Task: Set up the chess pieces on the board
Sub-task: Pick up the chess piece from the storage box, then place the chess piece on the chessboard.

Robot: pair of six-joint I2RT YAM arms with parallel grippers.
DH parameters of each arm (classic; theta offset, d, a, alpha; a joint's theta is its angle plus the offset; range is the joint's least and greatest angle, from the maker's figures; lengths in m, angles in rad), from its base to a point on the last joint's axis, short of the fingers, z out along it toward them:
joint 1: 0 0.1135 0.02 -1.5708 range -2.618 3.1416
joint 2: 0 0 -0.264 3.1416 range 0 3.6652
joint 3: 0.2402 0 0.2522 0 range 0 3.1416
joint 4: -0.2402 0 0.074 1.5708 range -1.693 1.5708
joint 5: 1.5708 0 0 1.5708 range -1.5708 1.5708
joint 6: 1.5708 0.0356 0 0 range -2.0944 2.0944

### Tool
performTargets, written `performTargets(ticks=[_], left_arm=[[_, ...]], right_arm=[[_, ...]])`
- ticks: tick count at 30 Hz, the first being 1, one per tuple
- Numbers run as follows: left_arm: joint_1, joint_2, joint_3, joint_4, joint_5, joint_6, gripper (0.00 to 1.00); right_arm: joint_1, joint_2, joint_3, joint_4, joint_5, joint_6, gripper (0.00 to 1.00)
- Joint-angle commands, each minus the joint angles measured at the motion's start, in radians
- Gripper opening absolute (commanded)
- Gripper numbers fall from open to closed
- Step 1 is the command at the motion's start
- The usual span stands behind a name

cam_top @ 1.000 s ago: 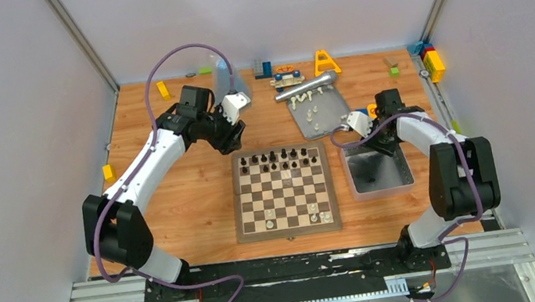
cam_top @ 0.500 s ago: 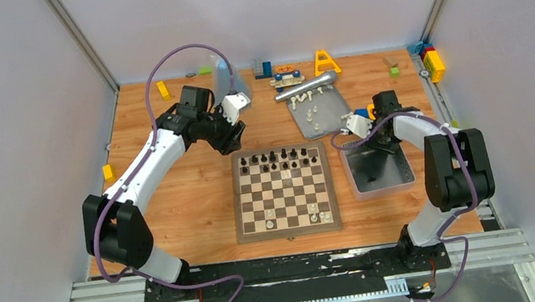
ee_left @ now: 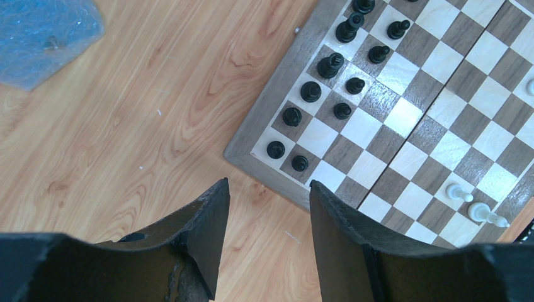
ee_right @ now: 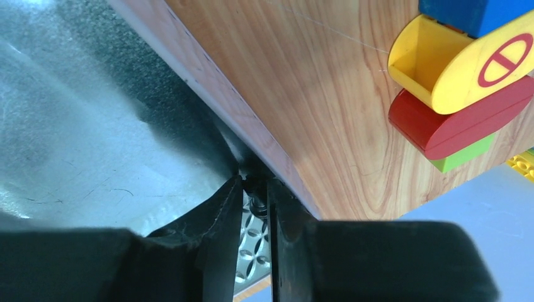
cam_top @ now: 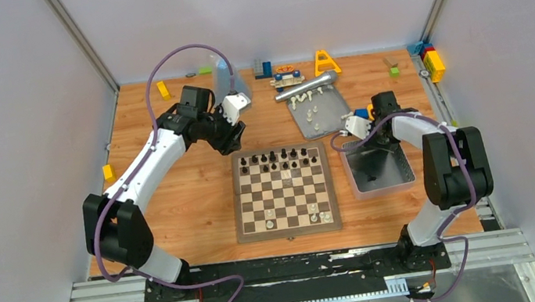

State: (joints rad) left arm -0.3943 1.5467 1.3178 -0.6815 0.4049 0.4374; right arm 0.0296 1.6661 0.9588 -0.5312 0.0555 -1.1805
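Observation:
The board (cam_top: 283, 196) lies mid-table, with black chess pieces (cam_top: 281, 158) on its two far rows and a few cream ones (cam_top: 314, 214) near its front edge. My left gripper (ee_left: 268, 184) hangs open over bare wood just off the board's corner, beside the black pieces (ee_left: 330, 63), with nothing between its fingers. My right gripper (ee_right: 255, 185) reaches down into the far right corner of a grey tray (ee_right: 75, 138). It is shut on a small black chess piece (ee_right: 255, 197). In the top view the right gripper (cam_top: 368, 139) sits at that tray's (cam_top: 390, 173) far edge.
A second grey tray (cam_top: 330, 114) with cream pieces lies behind the board, with a silver rod (cam_top: 306, 86) at its far end. Toy blocks (ee_right: 460, 94) stand close to my right gripper. More blocks (cam_top: 432, 61) line the back and side edges. Blue plastic (ee_left: 44, 34) lies far left.
My right gripper has shifted slightly left at the tray's far corner and its jaws have closed around the small black piece. The left arm has not moved.

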Motion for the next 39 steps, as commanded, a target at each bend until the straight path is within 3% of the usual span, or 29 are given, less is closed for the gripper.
performTargets(ticks=[1, 13, 21, 28, 33, 39], left_arm=[[-0.005, 0.000, 0.033, -0.008, 0.004, 0.023, 0.58], [-0.005, -0.008, 0.033, -0.023, -0.012, 0.039, 0.58], [-0.005, -0.022, 0.039, -0.023, -0.015, 0.047, 0.57], [0.003, -0.045, 0.037, 0.001, 0.001, 0.039, 0.58], [0.036, -0.064, 0.028, 0.020, 0.046, 0.017, 0.59], [0.084, -0.082, 0.005, 0.036, 0.098, 0.024, 0.59]], right_arm=[[-0.005, 0.011, -0.023, 0.019, -0.016, -0.007, 0.19], [-0.005, -0.083, 0.015, -0.102, -0.200, 0.100, 0.02], [-0.005, -0.222, 0.078, -0.252, -0.466, 0.211, 0.00], [0.018, -0.307, 0.108, -0.275, -0.777, 0.329, 0.00], [0.063, -0.328, 0.083, -0.156, -0.942, 0.455, 0.00], [0.151, -0.266, 0.027, 0.157, -0.946, 0.597, 0.00]])
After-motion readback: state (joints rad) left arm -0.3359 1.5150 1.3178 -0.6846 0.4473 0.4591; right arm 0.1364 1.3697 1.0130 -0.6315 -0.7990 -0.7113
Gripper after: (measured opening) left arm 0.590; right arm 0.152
